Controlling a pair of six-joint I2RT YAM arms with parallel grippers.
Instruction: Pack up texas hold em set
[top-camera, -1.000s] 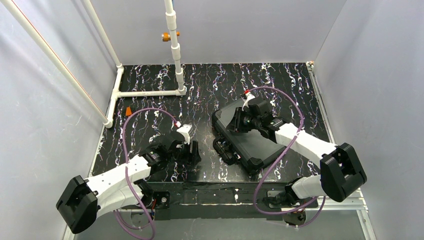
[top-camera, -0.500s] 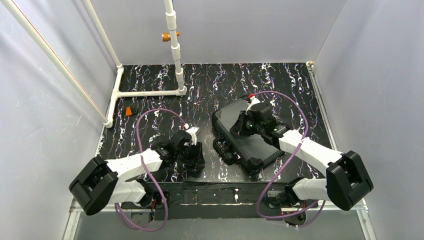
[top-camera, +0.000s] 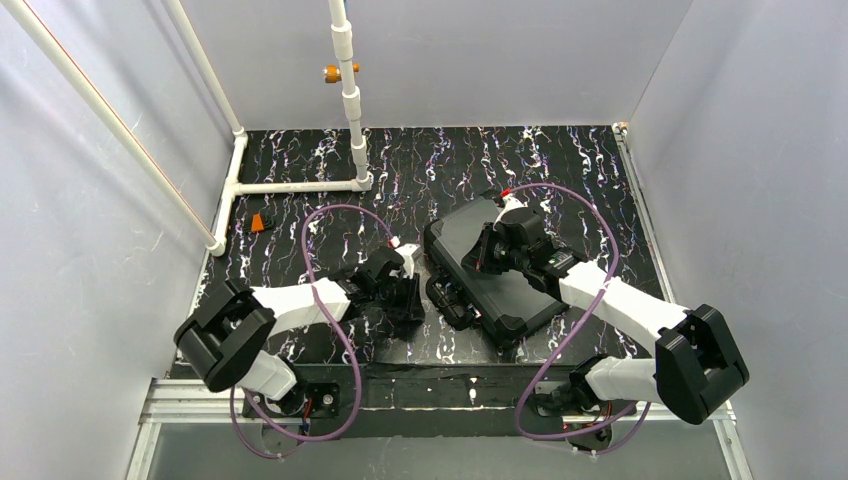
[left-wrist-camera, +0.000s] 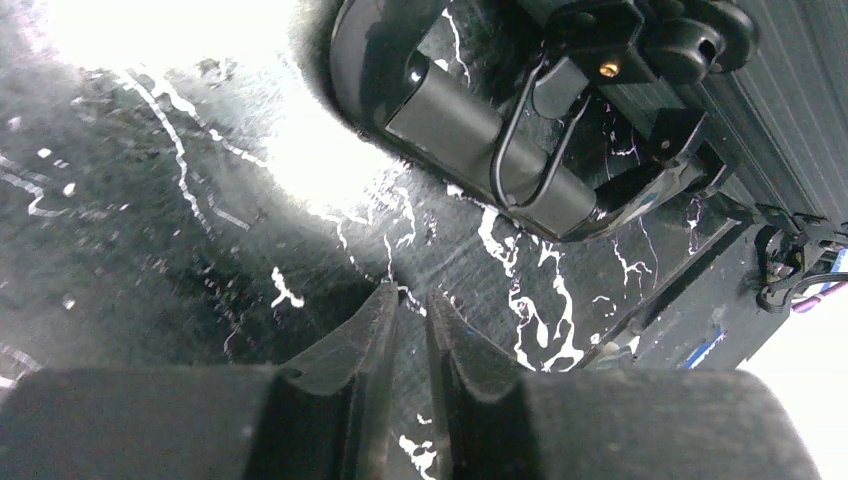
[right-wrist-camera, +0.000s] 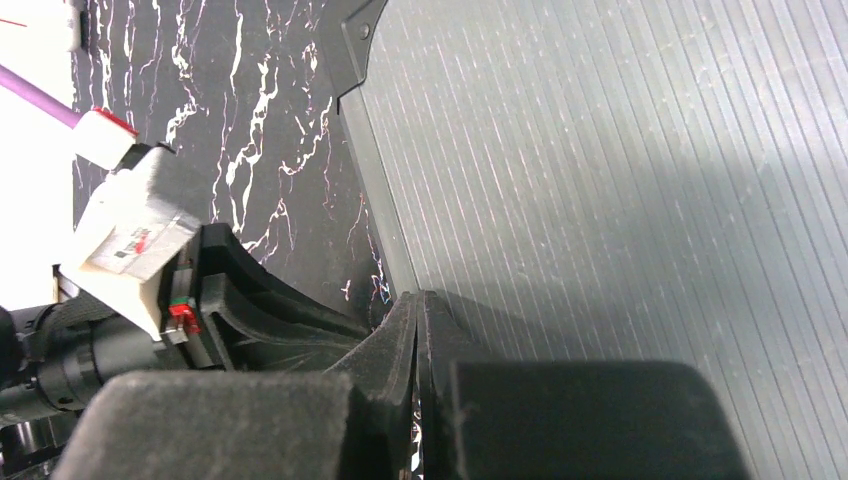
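**Black case closed on the marbled top, both claws drawn together**

Black ribbed plastic makes up the case, the only part of the texas hold em set in view. No writing on it can be read. A small sticker on the white block of the left wrist, seen from the right wrist camera, is too small to make out.

The lid is down, so whatever is inside is hidden.

The case lies flat on the worktop, a little right of the middle and nearer the near edge than the far one. Its long axis runs on a slant, from the far-left end towards the near-right corner. The carry handle sits on the long side that faces the near-left corner.

The left gripper hangs low over bare worktop just beside that handle, apart from it. Its fingers are almost together, with a thin slit between the tips and nothing in it.

The right gripper rests at the far-left part of the lid. From its own wrist camera the tips are pressed together, holding nothing, at the lid's edge where the ribbed surface meets the rim.

A white pipe frame stands near the far-left corner, with a small orange piece by the left edge.
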